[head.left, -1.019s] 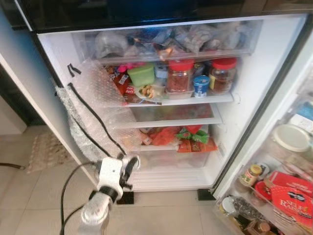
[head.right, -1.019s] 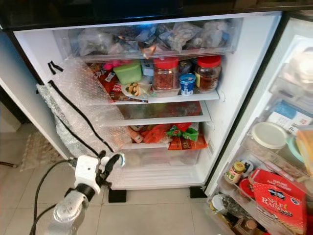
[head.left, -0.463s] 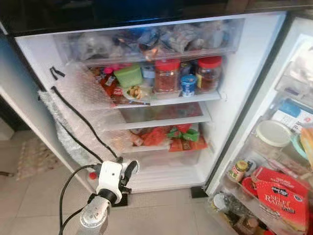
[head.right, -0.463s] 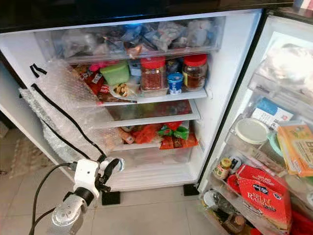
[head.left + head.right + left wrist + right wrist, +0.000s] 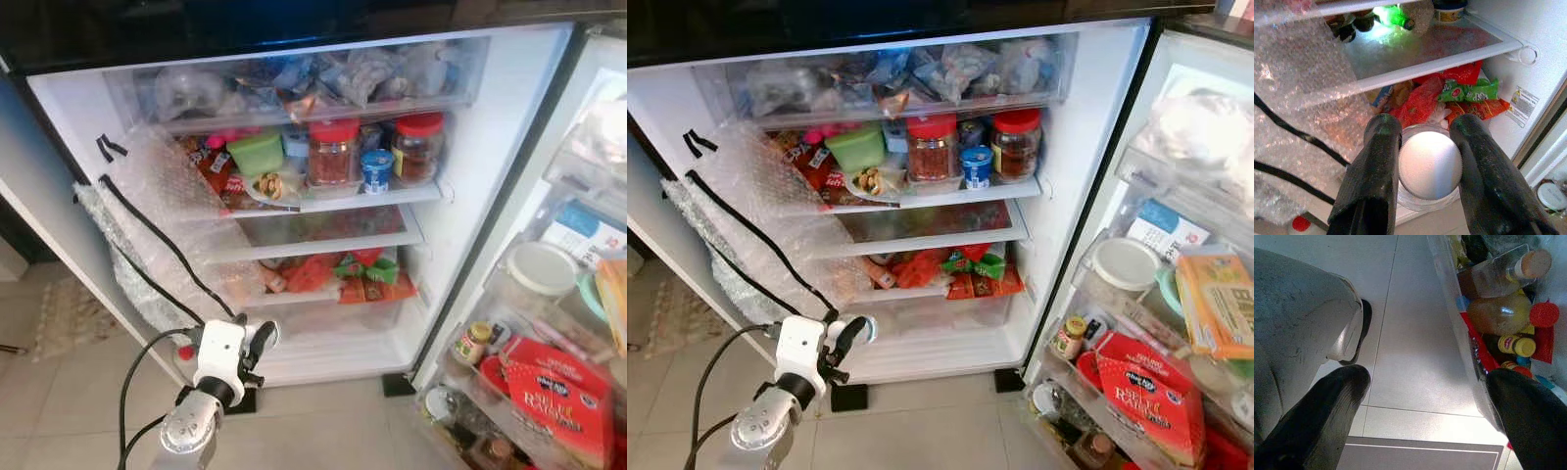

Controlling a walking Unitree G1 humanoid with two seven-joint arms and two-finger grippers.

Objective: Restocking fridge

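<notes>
The fridge [image 5: 509, 127] stands open, door [image 5: 1205, 294] swung to the robot's right.

**Left gripper.** The left gripper [image 5: 257, 338] is held low before the bottom of the cabinet, in front of the clear bottom drawer [image 5: 333, 318]. Its jaws are closed on one small clear jar with a white ribbed lid [image 5: 1430, 165]; in the left wrist view both black fingers [image 5: 1378, 166] press against the sides of the lid.

**Right gripper.** The right gripper [image 5: 1425, 401] hangs over the tiled floor [image 5: 1415, 333] beside the bottles in the lowest door bin, jaws spread wide and holding nothing.

**Contents, by count.**
- Top: one clear bin [image 5: 294, 83] packed with bagged goods; number cannot be told.
- Upper shelf: two red-lidded jars [image 5: 334, 152], one small blue-labelled tub [image 5: 376, 169] between them, one green container [image 5: 257, 152], red packets to its left.
- Middle: one glass shelf [image 5: 323, 227].
- Lower shelf: red, orange and green snack packets [image 5: 353, 279]; the green one carries white lettering too small to read.
- One sheet of bubble wrap [image 5: 162, 225] with a black cord across it hangs along the cabinet's left side.
- Door: one white-lidded container [image 5: 1125, 262], one yellow-capped jar [image 5: 1070, 335], one orange carton [image 5: 1215, 304], one red box [image 5: 1151, 392] lettered "SELF RAISING".

**Change over the last second.** The camera has swung right, bringing more of the door into frame. The left gripper keeps its grip on the jar at about the same height.
</notes>
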